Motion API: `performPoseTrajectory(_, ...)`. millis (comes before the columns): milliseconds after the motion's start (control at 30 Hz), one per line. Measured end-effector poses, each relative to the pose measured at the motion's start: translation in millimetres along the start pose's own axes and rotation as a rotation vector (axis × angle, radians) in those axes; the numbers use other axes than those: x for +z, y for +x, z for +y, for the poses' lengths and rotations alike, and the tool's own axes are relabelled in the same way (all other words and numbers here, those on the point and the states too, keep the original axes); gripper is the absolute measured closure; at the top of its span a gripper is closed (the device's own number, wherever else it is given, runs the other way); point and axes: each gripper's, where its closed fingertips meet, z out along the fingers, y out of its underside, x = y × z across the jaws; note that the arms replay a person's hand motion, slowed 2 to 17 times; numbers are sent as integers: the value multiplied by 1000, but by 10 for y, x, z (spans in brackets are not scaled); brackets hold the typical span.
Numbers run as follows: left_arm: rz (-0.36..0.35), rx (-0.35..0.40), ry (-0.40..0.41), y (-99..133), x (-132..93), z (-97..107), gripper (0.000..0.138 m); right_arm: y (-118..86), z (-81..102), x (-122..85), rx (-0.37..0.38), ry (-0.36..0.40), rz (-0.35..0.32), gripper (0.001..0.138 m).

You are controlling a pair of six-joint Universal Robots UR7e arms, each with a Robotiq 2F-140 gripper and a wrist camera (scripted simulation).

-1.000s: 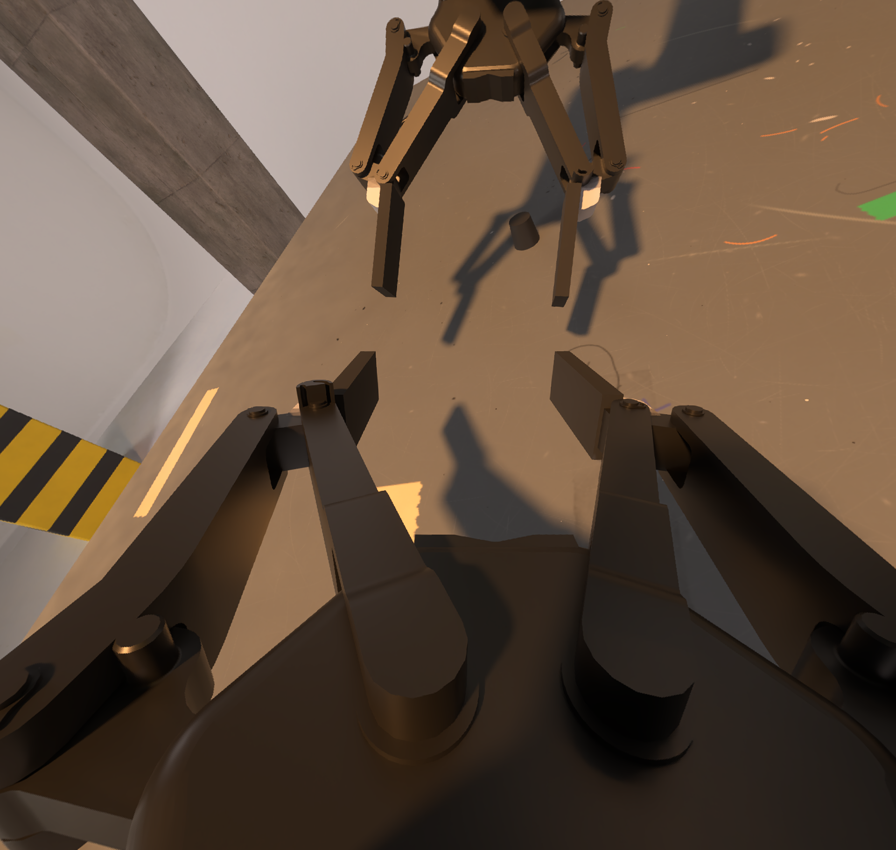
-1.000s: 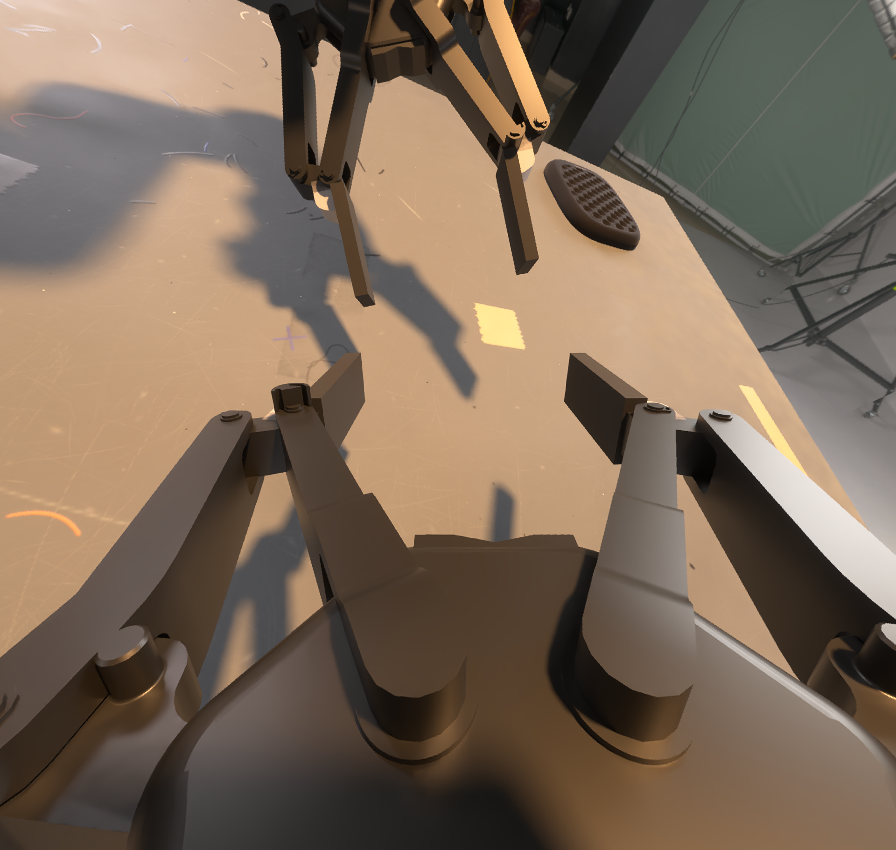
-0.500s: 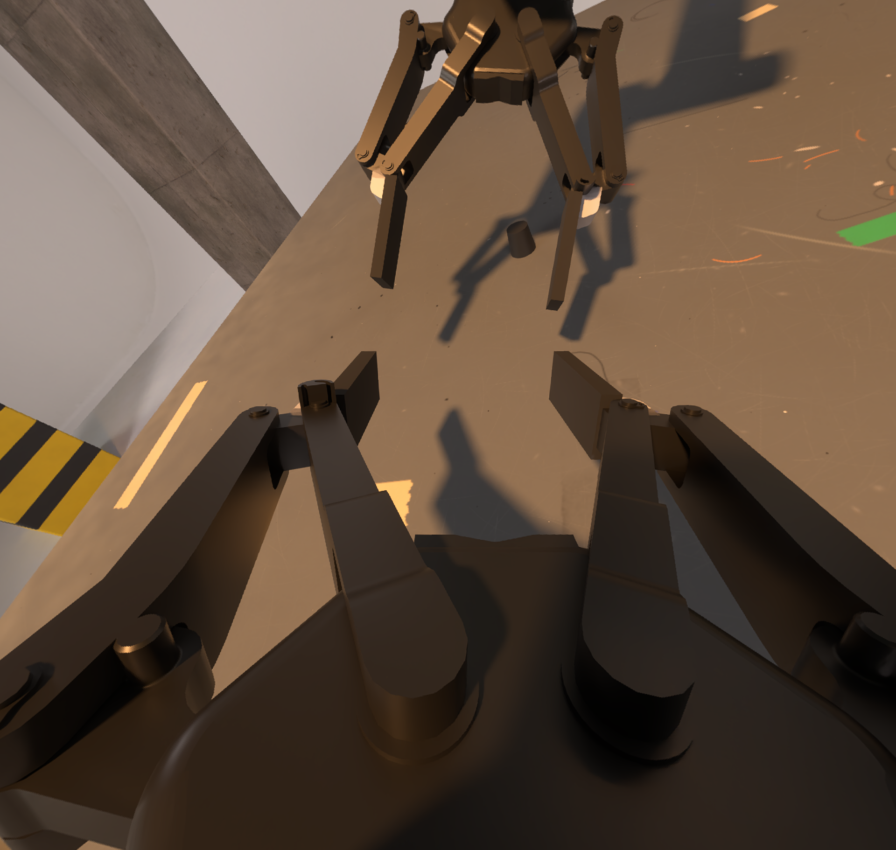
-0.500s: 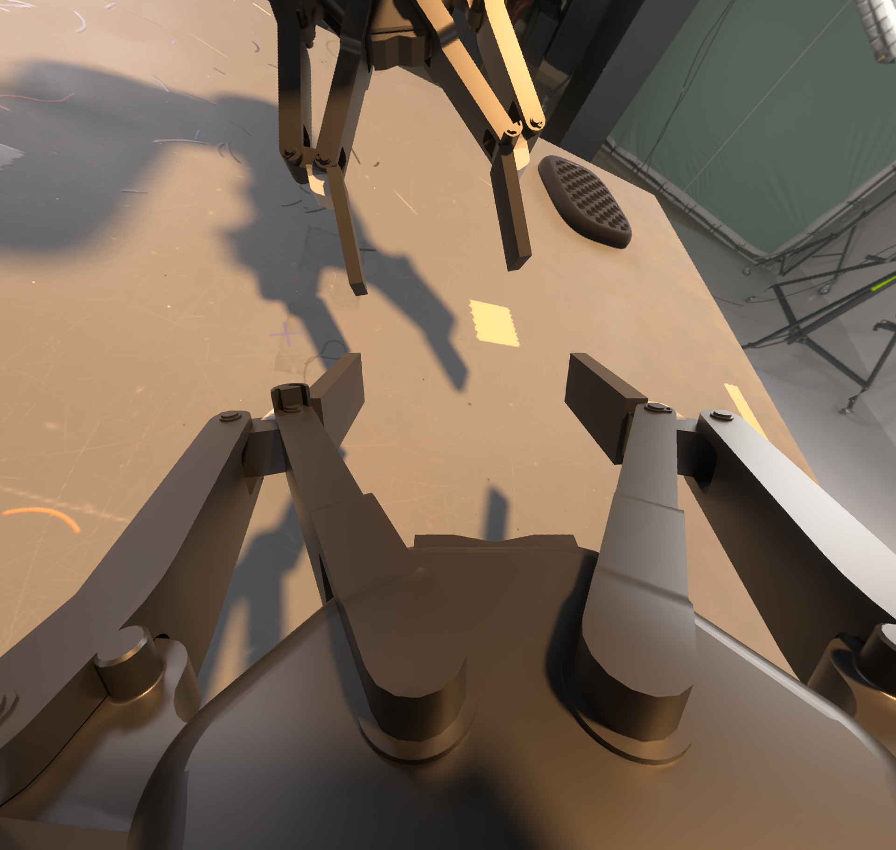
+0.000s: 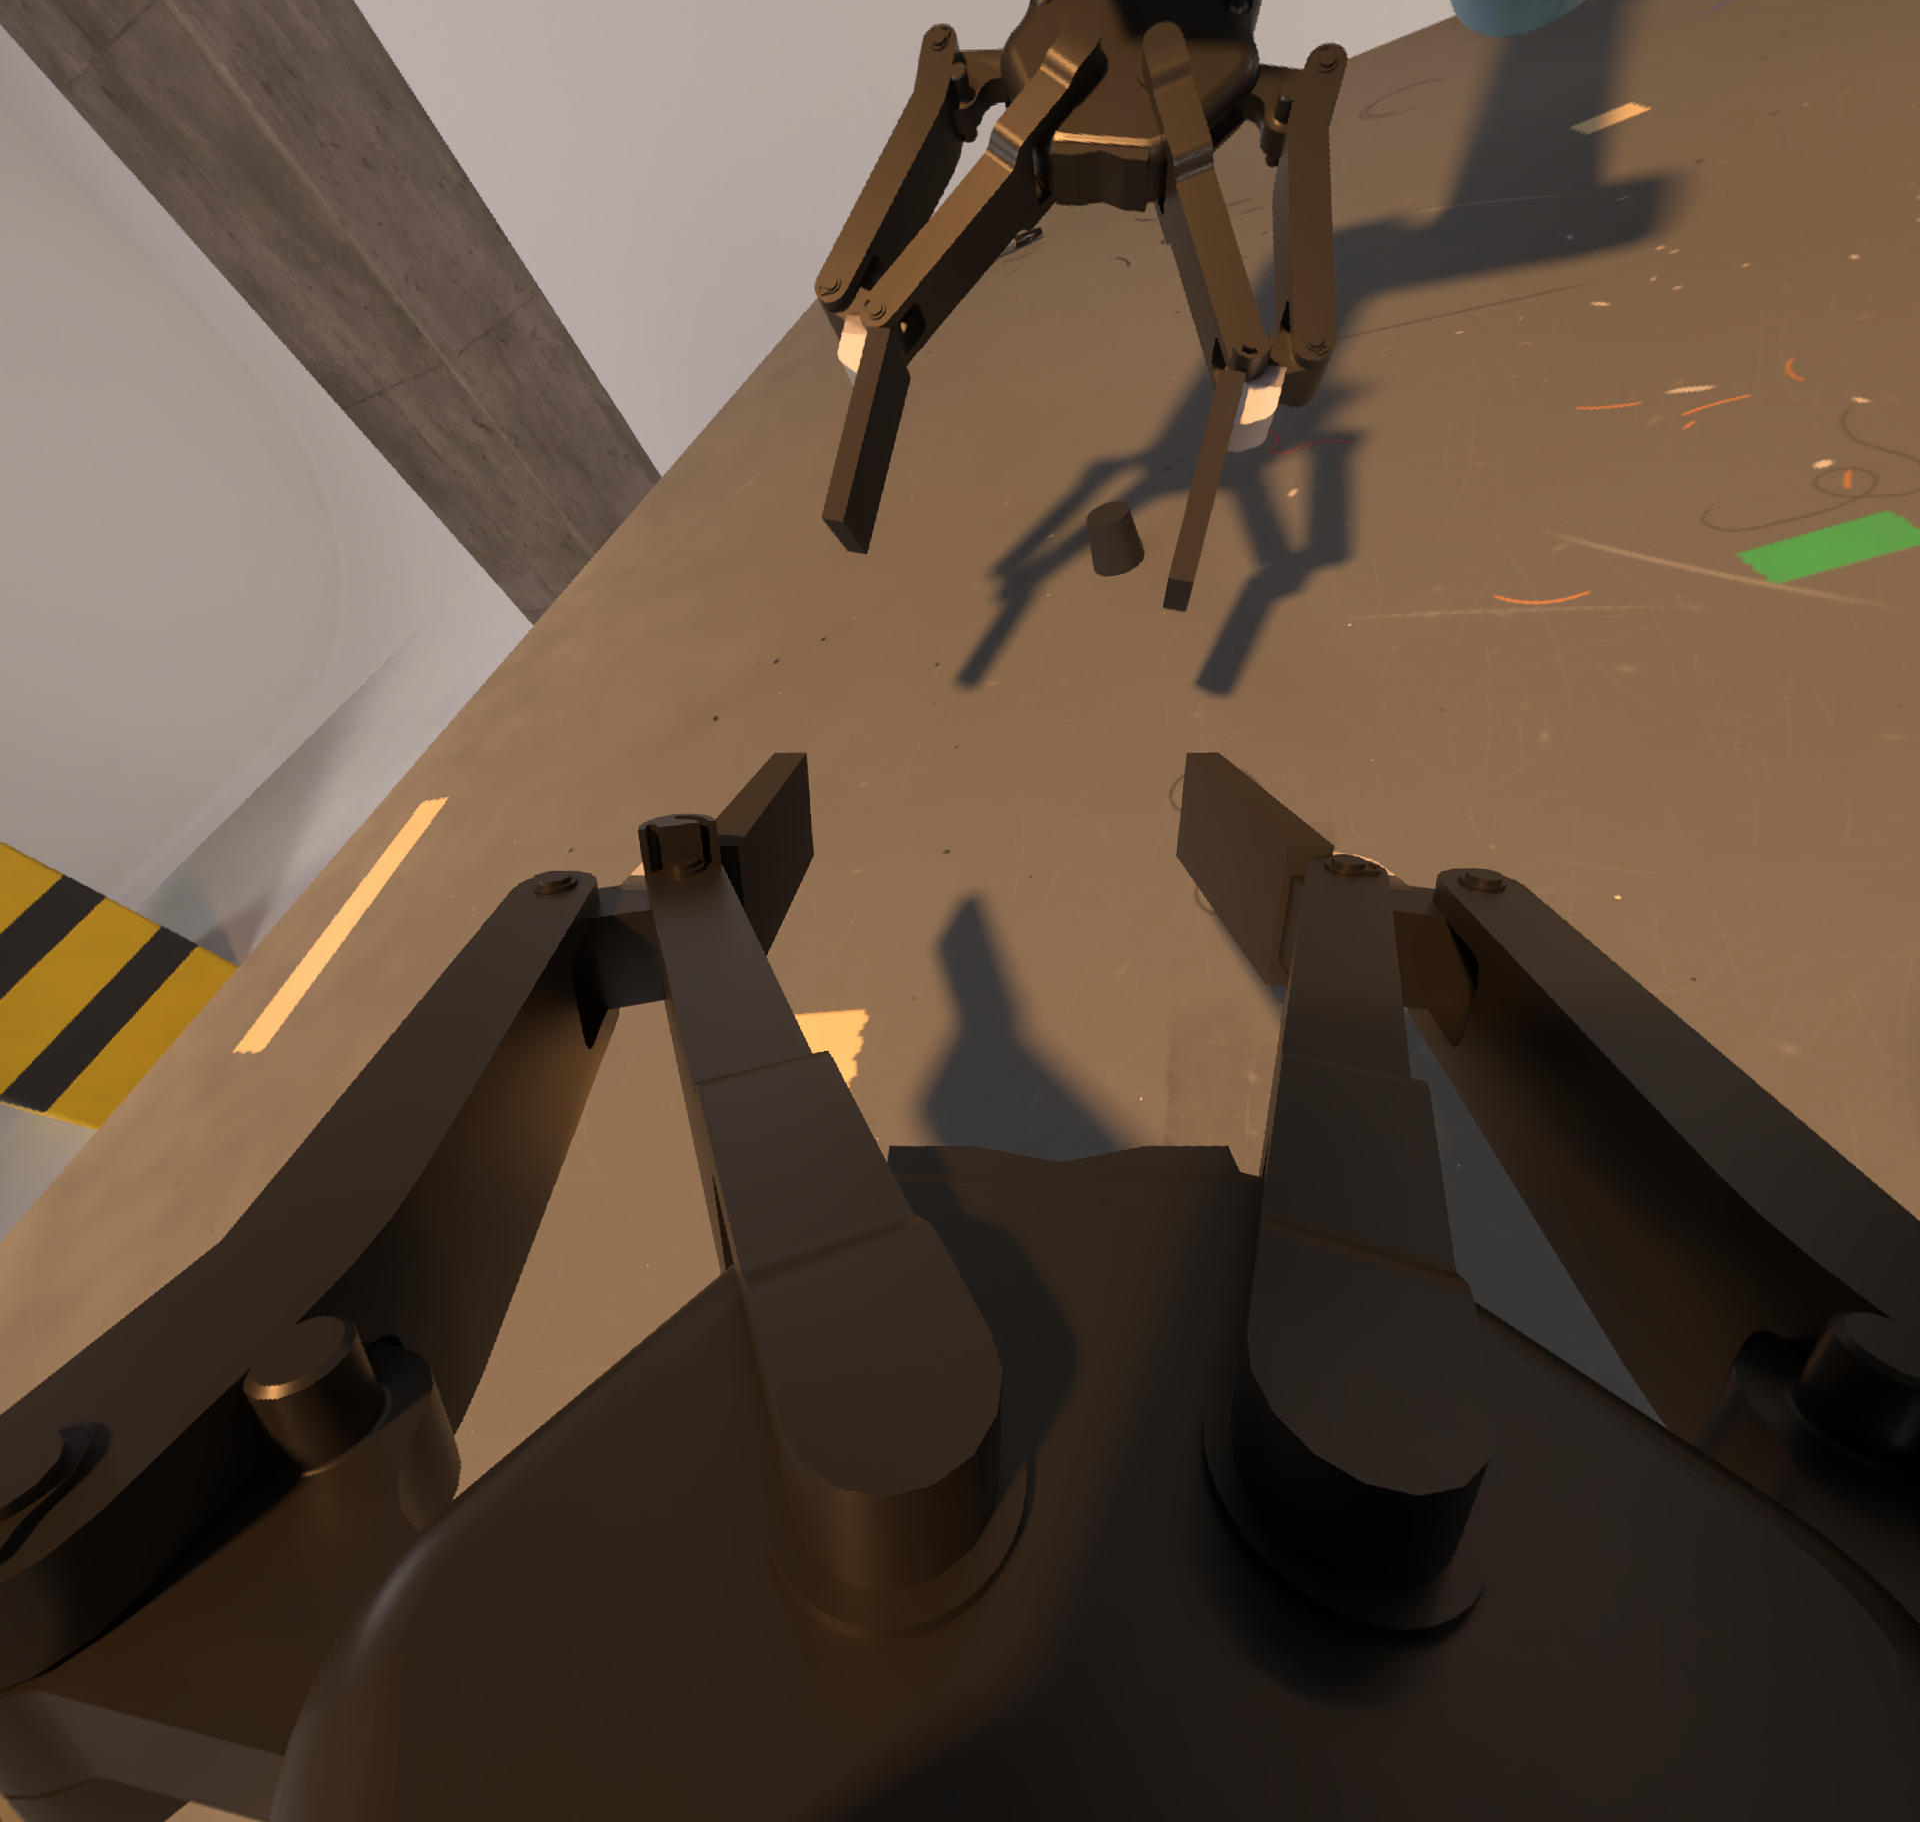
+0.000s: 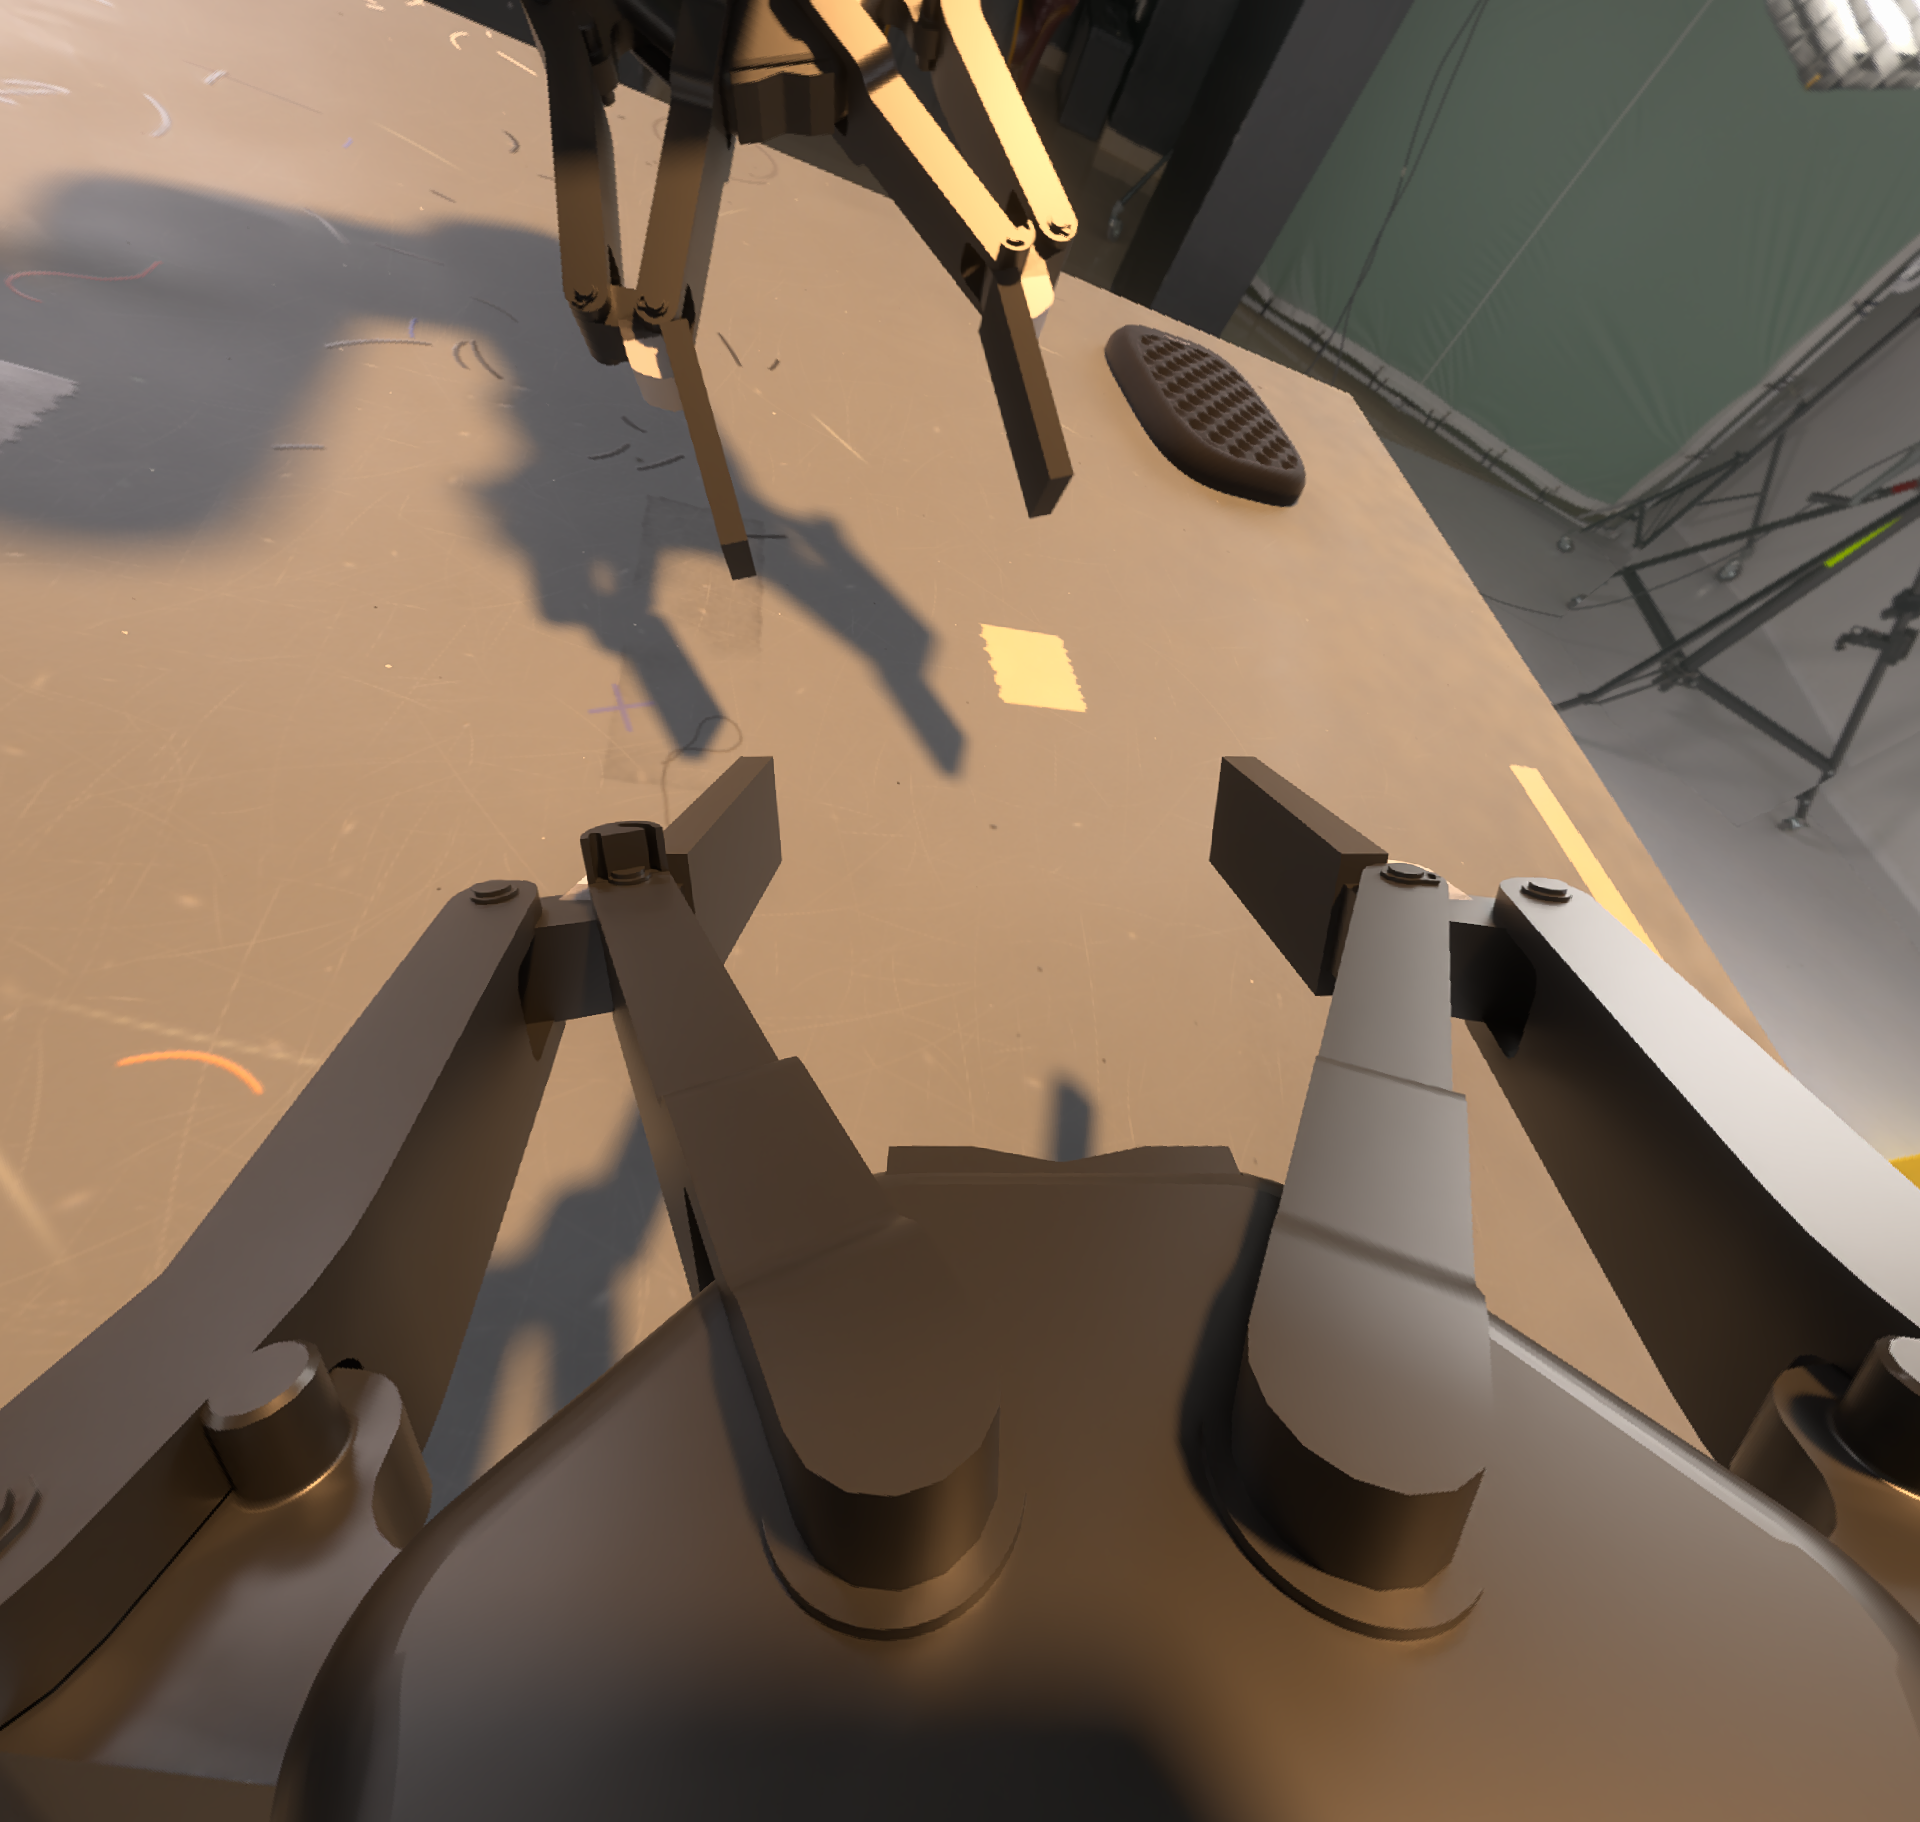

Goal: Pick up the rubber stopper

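Right gripper has dropped closer around the rubber stopper | both grippers' fingers wide apart, nothing held | stopper upright on table, hugging one fingertip | off-centre closing could tip it, imo

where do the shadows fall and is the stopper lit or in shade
Left wrist view: the rubber stopper sits in the right tool's shadow, cast toward the camera. Right wrist view: warm light, the left tool's shadow spreads across the table; the stopper isn't visible.
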Motion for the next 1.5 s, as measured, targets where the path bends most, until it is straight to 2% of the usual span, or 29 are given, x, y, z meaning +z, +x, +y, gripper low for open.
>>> performPoseTrajectory(233,-15,-18,7,25,-97,13,46,72,131,-253,51,-17,46,39)
performPoseTrajectory(467,-22,-37,18,72,-188,16,47,141,389,-532,109,-75,95,54)
performPoseTrajectory(733,-20,-60,42,150,-267,-29,49,39,710,-749,210,-145,61,68)
performPoseTrajectory(1033,-7,-70,68,281,-318,-120,51,-159,966,-829,289,-202,-2,74)
performPoseTrajectory(1500,26,-62,78,556,-298,-226,53,-280,1171,-795,281,-261,-27,83)
